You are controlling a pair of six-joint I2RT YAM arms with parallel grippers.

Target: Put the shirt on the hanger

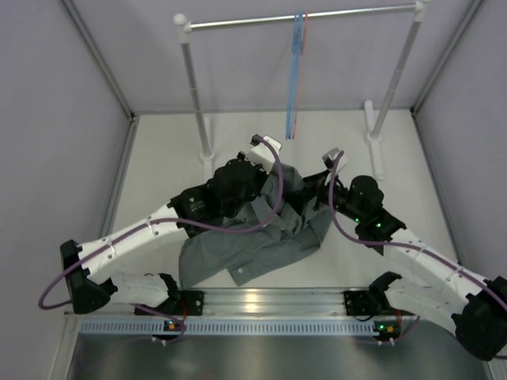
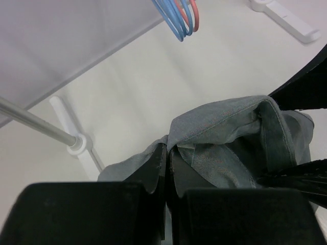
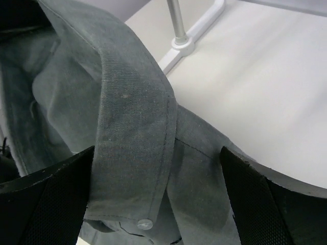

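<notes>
The grey shirt lies bunched on the table between my two arms, its upper part lifted. My left gripper is shut on a fold of the shirt, the jaws pressed together on the cloth at the gripper. My right gripper is open, with the shirt's collar and a button band lying between its wide-apart fingers; the gripper does not pinch the cloth. The pink hanger hangs on the rail among light blue ones, and also shows in the left wrist view.
A white clothes rack with a metal rail stands at the back, on posts and feet on the table. Light blue hangers hang beside the pink one. Grey walls close in left and right.
</notes>
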